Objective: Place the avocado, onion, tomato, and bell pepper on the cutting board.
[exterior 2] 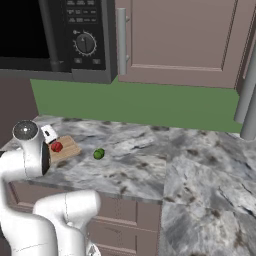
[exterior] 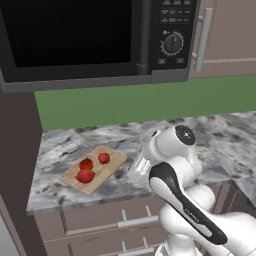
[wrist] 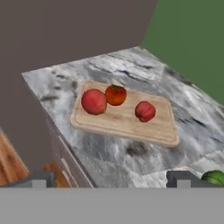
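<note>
Overhead, a black microwave [exterior: 90, 40] hangs above the marbled counter [exterior 2: 200, 165], with mauve cabinets [exterior 2: 175, 40] beside it. Nothing stands between the avocado [exterior 2: 99, 154] and the cutting board [wrist: 127, 120]; the avocado sits alone on the stone, near the board. Three red vegetables lie on the board [wrist: 94, 101] [wrist: 116, 95] [wrist: 145, 111]. The gripper [wrist: 109, 179] hangs above with jaws spread wide, holding nothing.
</note>
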{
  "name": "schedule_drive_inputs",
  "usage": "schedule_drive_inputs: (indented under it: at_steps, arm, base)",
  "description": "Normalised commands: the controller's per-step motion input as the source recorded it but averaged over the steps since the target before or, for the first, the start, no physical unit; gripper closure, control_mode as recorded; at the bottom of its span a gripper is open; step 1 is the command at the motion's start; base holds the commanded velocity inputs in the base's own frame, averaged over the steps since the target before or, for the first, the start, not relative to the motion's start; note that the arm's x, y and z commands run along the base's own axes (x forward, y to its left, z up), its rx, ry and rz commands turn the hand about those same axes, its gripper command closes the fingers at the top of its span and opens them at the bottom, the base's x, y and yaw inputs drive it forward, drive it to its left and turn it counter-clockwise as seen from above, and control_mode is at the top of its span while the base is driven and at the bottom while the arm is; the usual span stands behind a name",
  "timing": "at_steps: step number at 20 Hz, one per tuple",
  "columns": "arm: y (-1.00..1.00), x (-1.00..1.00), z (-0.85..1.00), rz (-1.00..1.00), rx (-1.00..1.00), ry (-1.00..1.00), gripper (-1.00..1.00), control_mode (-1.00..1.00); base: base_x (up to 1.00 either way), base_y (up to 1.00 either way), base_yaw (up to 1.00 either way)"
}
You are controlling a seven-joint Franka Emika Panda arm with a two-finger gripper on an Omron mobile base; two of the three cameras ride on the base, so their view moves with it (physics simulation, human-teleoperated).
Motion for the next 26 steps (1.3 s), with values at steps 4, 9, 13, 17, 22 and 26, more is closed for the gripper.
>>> schedule_drive_inputs:
  at_steps: [4,9,13,17,22,26]
  arm:
    - [-0.54,-0.23,0.80,-0.29,0.11,0.33,-1.00,-1.00]
    - [-0.47,-0.05,0.61,-0.27,0.08,0.33,-1.00,-1.00]
    - [-0.44,0.00,0.50,-0.29,0.08,0.35,-1.00,-1.00]
    - [-0.49,-0.01,0.24,-0.28,0.05,0.27,-1.00,-1.00]
    - [-0.39,-0.01,0.01,-0.23,0.01,0.15,-1.00,-1.00]
    - [-0.07,0.00,-0.08,-0.12,0.00,0.02,-1.00,-1.00]
  base:
    - [0.00,0.00,0.00]
    - [0.00,0.00,0.00]
    - [0.00,0.00,0.00]
    - [0.00,0.00,0.00]
    - [0.00,0.00,0.00]
    - [0.00,0.00,0.00]
